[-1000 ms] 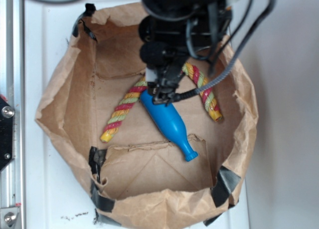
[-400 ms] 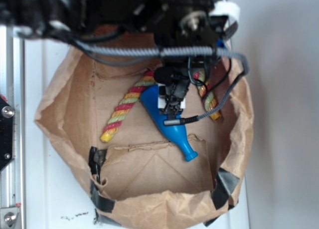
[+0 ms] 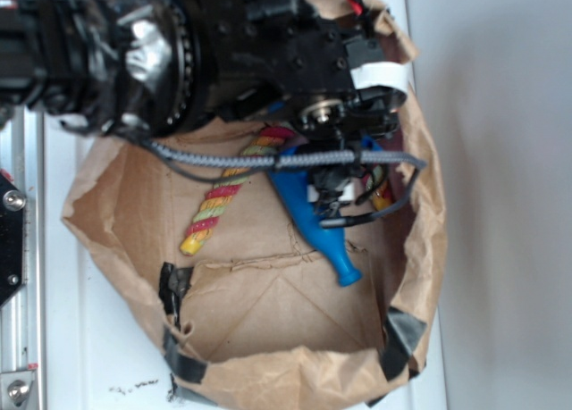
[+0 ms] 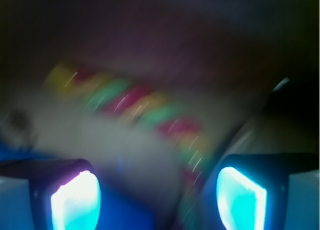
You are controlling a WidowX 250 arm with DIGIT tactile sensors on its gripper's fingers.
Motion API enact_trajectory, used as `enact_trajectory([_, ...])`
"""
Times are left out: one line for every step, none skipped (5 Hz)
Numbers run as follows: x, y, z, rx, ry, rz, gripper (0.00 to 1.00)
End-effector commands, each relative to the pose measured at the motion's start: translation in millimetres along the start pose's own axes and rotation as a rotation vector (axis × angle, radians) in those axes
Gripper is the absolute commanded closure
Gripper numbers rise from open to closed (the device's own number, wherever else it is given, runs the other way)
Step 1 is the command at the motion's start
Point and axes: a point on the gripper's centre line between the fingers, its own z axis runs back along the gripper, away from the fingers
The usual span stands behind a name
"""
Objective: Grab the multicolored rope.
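Observation:
The multicolored rope (image 3: 217, 206), twisted red, yellow and pale green, lies arched on the floor of the brown paper bag (image 3: 103, 173). Its left half shows down to a yellow end; the arm covers most of the right half. The wrist view is badly blurred, with the rope (image 4: 132, 102) running across and bending down toward the right pad. The blue pin (image 3: 323, 233) lies slantwise under the arch. My gripper (image 3: 332, 194) hangs low over the pin's thick end, beside the rope's right half. It (image 4: 159, 200) is open, its pads (image 4: 75, 200) wide apart, with blurred blue between them.
The bag's crumpled walls rise all round, held with black tape (image 3: 172, 289) at the corners. The grey braided robot cable (image 3: 241, 163) stretches across the bag over the rope. A metal rail (image 3: 16, 249) runs along the left edge of the white table (image 3: 63, 338).
The arm has swung in from the top and now covers the bag's upper part. The gripper has shifted right and lower, toward the rope's right half. Rope and pin lie much as before.

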Motion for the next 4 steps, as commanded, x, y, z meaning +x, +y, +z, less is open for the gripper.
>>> enact_trajectory([13, -6, -6, -0.035, -0.100, -0.147, 0.00])
enact_trajectory([26, -4, -9, -0.051, -0.068, -0.131, 0.00])
enact_trajectory([28, -6, -14, -0.039, -0.051, -0.128, 0.00])
enact_trajectory([32, -5, -10, -0.041, -0.029, -0.109, 0.00])
